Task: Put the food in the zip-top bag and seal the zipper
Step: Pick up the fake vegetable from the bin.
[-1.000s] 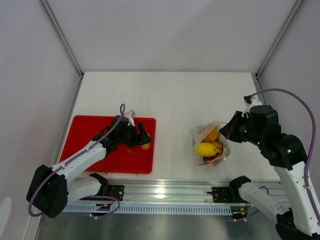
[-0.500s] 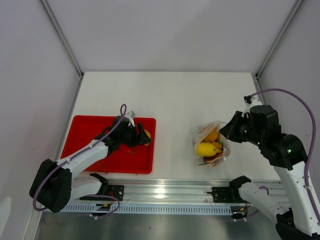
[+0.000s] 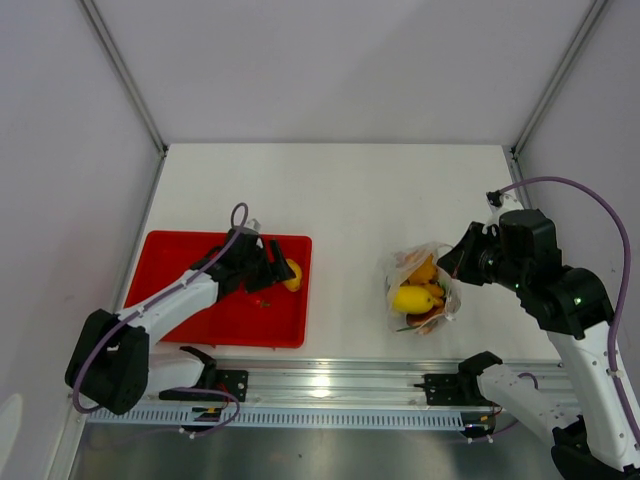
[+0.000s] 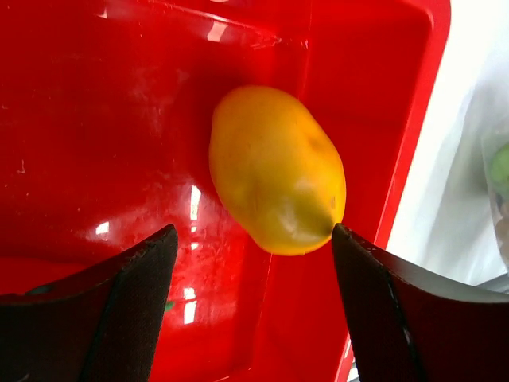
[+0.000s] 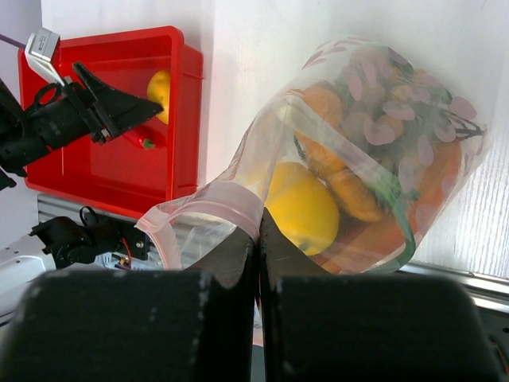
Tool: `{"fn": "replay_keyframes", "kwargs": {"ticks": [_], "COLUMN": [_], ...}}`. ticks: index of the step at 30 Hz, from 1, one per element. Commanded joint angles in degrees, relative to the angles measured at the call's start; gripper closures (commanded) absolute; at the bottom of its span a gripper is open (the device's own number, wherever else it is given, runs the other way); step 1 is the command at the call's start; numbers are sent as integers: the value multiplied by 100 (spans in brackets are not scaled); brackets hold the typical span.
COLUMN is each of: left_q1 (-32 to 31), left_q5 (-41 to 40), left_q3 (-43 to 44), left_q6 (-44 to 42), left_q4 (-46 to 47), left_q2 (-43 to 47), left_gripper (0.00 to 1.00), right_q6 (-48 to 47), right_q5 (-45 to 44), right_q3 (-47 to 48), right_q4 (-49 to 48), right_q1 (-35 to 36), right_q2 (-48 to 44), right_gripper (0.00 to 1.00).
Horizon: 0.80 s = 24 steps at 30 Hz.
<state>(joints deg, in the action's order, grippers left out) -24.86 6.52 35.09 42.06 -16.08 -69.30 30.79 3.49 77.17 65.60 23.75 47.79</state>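
White table (image 3: 350, 200): red tray (image 3: 270, 325) left, zip-top bag (image 5: 358, 159) right.
Left gripper (image 4: 253, 239) gapes at the lemon (image 4: 277, 169) by the tray's right wall; right gripper (image 5: 256, 239) pinches the bag's mouth edge.

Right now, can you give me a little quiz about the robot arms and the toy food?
1. True or false: the left gripper is shut tight on the yellow lemon.
2. What does the right gripper pinch? A) a green ball B) the mouth edge of the zip-top bag C) a loose banana
3. Fill in: the lemon outside the bag lies in the red ____.

Key: 1 false, its jaws stand open short of the lemon. 2 B. 3 tray.
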Motion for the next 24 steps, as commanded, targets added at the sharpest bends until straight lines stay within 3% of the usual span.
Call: {"fn": "replay_keyframes", "kwargs": {"ticks": [1, 12, 20, 24], "left_q1": [78, 96, 122, 113], "left_q5": [-38, 261, 271, 130], "left_q3": [288, 419, 428, 647], "left_q6": [275, 452, 364, 92], "left_q4": [51, 500, 790, 702], "left_q2": [-180, -909, -875, -954], "left_gripper": [20, 19, 19, 14], "right_q6": [-2, -55, -29, 6], "right_q5": [56, 3, 29, 56], "right_q3": [202, 176, 211, 185], "right_q4": [-276, -259, -250, -259], "right_q1": [-28, -28, -28, -28], "right_q2": [-24, -51, -42, -85], "right_gripper": [100, 100, 100, 100]}}
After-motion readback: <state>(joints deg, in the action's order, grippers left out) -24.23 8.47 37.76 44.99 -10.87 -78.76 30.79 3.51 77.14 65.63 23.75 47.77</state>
